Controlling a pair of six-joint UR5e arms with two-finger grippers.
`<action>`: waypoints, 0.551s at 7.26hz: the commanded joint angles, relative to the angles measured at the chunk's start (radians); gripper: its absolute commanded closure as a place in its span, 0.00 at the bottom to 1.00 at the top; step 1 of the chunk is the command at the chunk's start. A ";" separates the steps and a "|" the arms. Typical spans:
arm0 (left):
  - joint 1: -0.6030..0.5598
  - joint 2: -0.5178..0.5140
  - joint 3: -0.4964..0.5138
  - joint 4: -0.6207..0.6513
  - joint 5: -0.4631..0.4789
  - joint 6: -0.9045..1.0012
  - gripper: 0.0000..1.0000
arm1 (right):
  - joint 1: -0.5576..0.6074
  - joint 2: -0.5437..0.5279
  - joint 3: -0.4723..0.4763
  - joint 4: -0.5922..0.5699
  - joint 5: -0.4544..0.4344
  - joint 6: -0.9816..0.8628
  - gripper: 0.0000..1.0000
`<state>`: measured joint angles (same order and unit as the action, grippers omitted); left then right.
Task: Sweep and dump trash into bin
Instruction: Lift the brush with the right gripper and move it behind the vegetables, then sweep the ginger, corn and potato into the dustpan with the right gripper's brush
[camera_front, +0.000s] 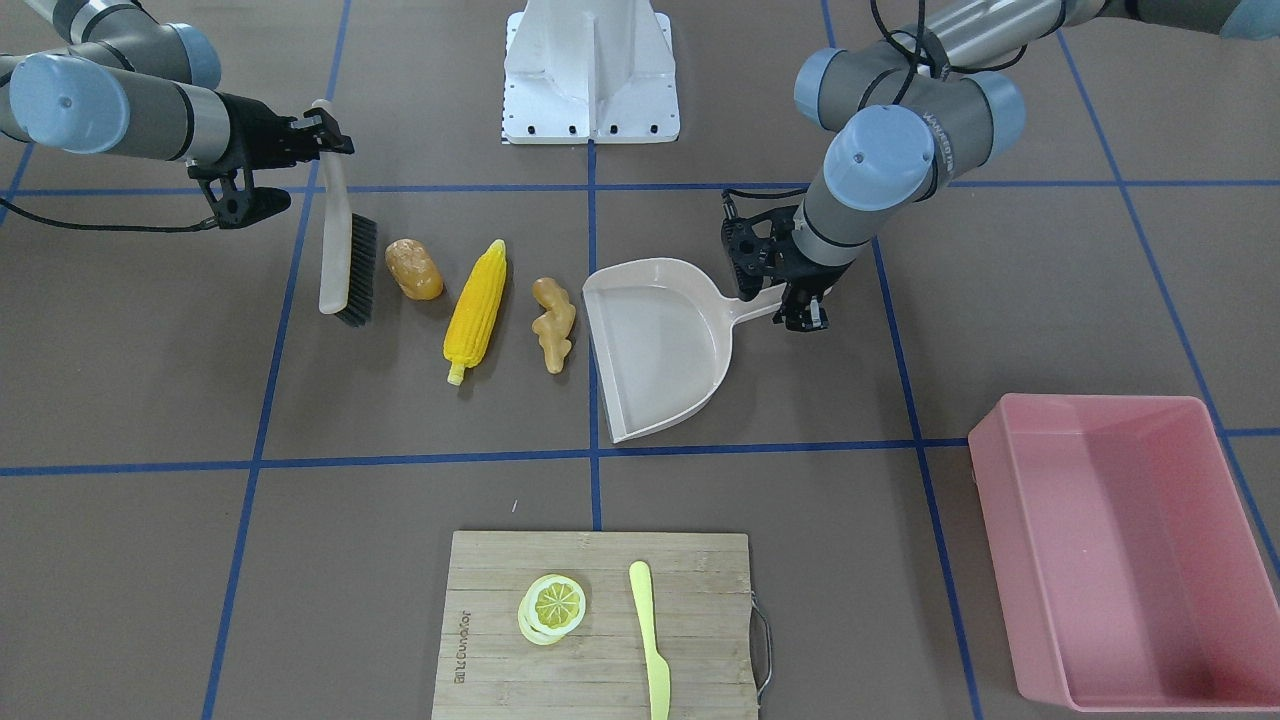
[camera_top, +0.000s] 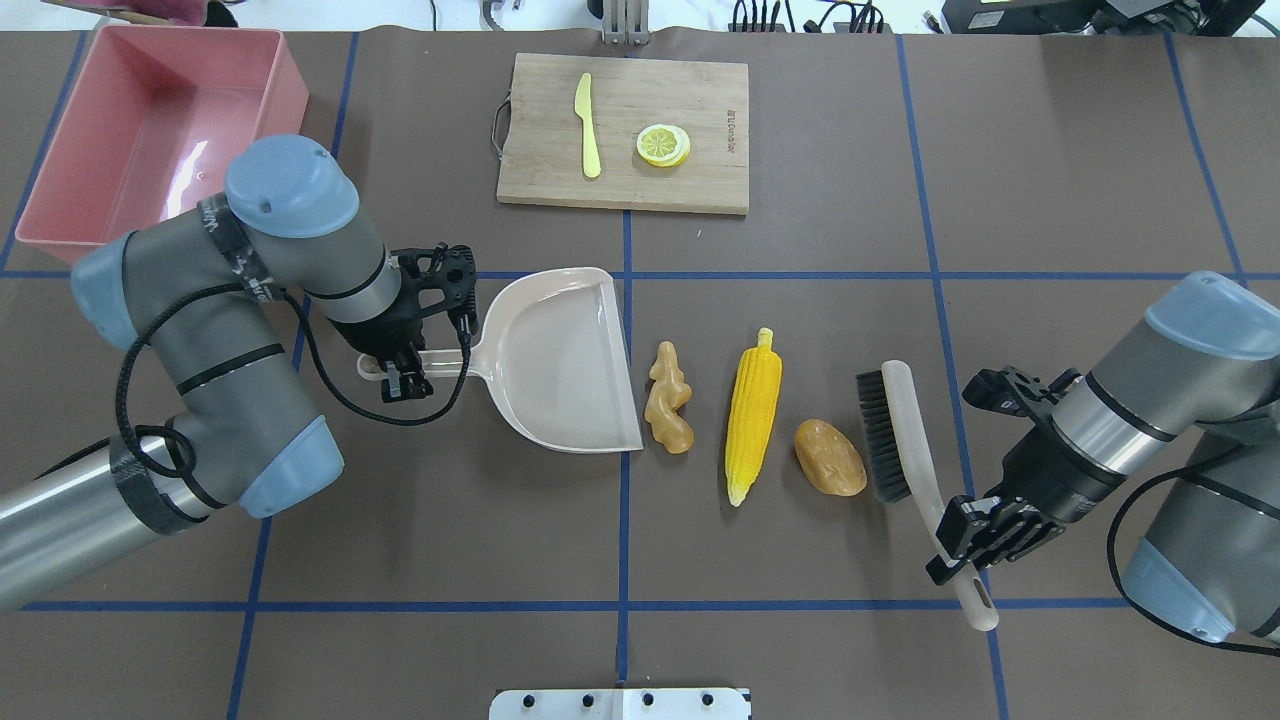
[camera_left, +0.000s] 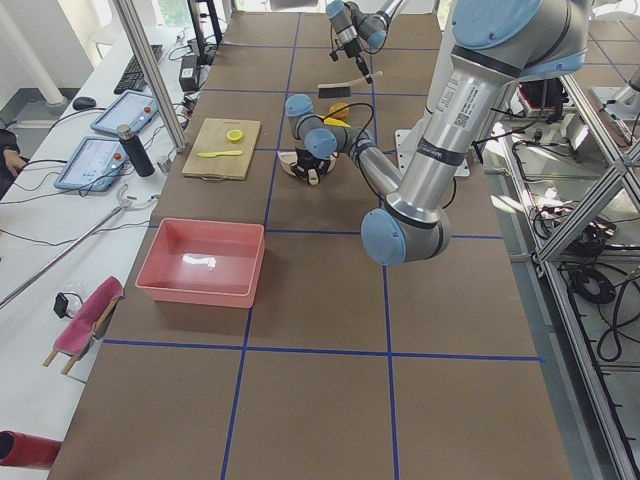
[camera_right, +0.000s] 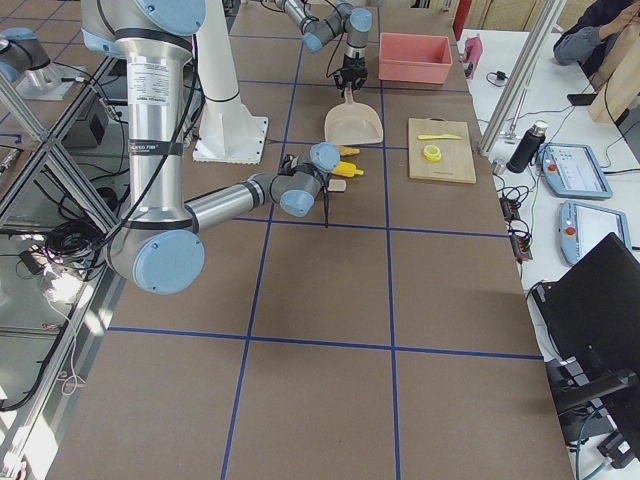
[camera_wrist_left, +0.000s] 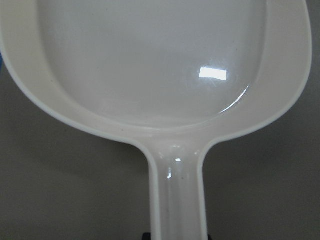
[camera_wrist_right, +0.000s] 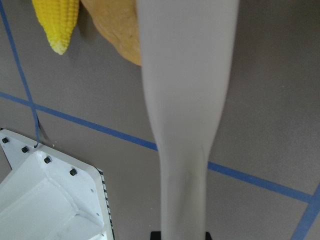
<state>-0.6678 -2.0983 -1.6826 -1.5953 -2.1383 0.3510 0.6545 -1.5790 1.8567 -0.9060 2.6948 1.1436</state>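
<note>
- Holding the handle of the beige dustpan (camera_top: 560, 360), the left gripper (camera_top: 408, 372) has its fingers closed tight on it.
- The dustpan lies flat near the middle of the desk (camera_top: 1050, 200), a little toward the left end. Its open side faces the right end.
- The right gripper (camera_top: 958, 548) pinches the handle of the brush (camera_top: 900, 430), with its fingers narrow around it.
- The brush is a little toward the right end, and its black bristles are on the side toward the dustpan.
- The trash (camera_top: 755, 380) lies in a row in the middle of the desk, between the dustpan and the brush.
- The ginger root (camera_top: 668, 398) is just beside the dustpan's open edge, the corn cob (camera_top: 750, 440) comes next, and the potato (camera_top: 830, 457) is just beside the bristles.
- The pink bin (camera_top: 290, 90) sits at the far left corner, well apart from the trash.
- A wooden board (camera_top: 700, 180) lies at the middle of the far edge, with a lemon slice (camera_top: 663, 145) and a yellow knife (camera_top: 588, 125) on it.
</note>
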 joint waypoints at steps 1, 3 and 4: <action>0.037 -0.026 0.009 0.002 0.006 0.000 1.00 | -0.045 0.014 -0.005 0.006 -0.019 0.036 1.00; 0.047 -0.025 -0.012 0.002 0.008 0.057 1.00 | -0.052 0.042 -0.002 0.006 -0.016 0.095 1.00; 0.063 -0.026 -0.017 0.002 0.008 0.057 1.00 | -0.056 0.078 -0.007 0.006 -0.016 0.128 1.00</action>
<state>-0.6199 -2.1232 -1.6907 -1.5938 -2.1308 0.3932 0.6042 -1.5366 1.8525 -0.9005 2.6783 1.2301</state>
